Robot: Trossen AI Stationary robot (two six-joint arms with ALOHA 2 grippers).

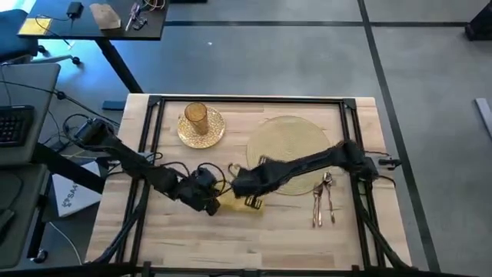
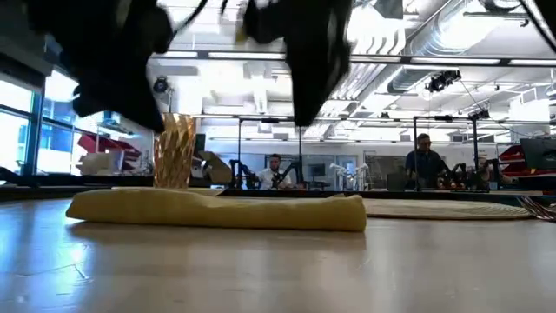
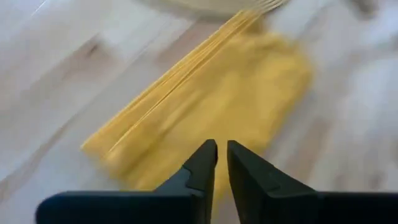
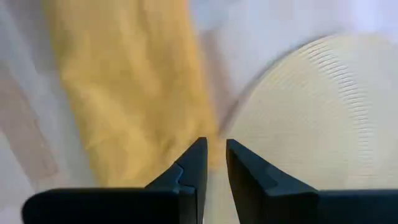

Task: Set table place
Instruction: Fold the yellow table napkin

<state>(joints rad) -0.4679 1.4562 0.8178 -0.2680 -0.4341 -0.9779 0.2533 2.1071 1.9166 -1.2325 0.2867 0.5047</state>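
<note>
A: What sits on the table (image 1: 254,238)?

B: Light wood planks with a black rail round the edge. The mat (image 1: 288,142) lies toward the right rear, the plate (image 1: 201,128) at the left rear with the glass (image 1: 195,116) standing on it. Cutlery (image 1: 324,198) lies just right of the mat's front edge.

A: And the napkin (image 1: 244,203)?

B: Flat at centre front, folded, just left of the mat. Both arms crowd over it.

A: Fingers?

B: The left gripper (image 3: 222,163) hangs above the napkin, its tips nearly together, holding nothing. The right gripper (image 4: 212,160) hovers over the napkin's edge by the mat, tips a narrow gap apart, empty too.

A: Open room?

B: Bare planks along the front. Beyond the table are a lab, people (image 2: 423,163) and a dark desk (image 1: 84,19).
</note>
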